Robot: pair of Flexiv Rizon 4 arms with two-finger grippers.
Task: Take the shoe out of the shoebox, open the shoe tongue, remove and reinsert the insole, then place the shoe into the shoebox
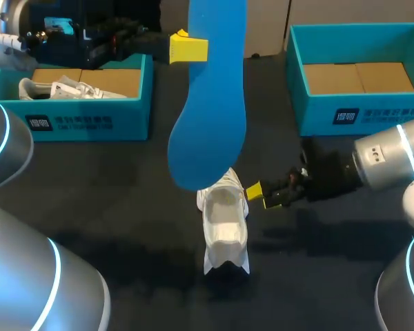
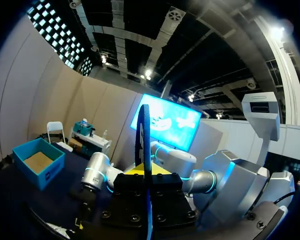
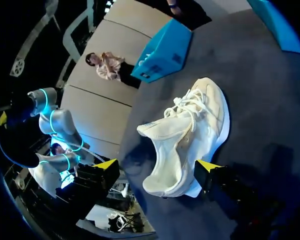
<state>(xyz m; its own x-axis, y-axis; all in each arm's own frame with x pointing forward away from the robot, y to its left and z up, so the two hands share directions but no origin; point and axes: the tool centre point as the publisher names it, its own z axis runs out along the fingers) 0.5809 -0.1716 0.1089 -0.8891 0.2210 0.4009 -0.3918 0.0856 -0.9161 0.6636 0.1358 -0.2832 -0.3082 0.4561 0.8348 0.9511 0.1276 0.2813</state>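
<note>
My left fingers (image 1: 188, 48) grip the blue insole (image 1: 210, 110), held above the white shoe (image 1: 225, 227) on the counter (image 1: 124, 207). My right fingers (image 1: 254, 190) stand open beside the shoe's heel.

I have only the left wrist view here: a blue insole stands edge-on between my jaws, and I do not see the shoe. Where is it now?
Observer: In the head view the white shoe stands on the dark table, outside both boxes, and the blue insole is held up above it.
Operator: Is my right arm at the shoe?
Observer: Yes. The right gripper is at the shoe's heel end with its jaws open. In the right wrist view the heel lies between the yellow tips.
Operator: And is anything in the boxes?
Observer: The left shoebox holds a second shoe, also white.
</note>
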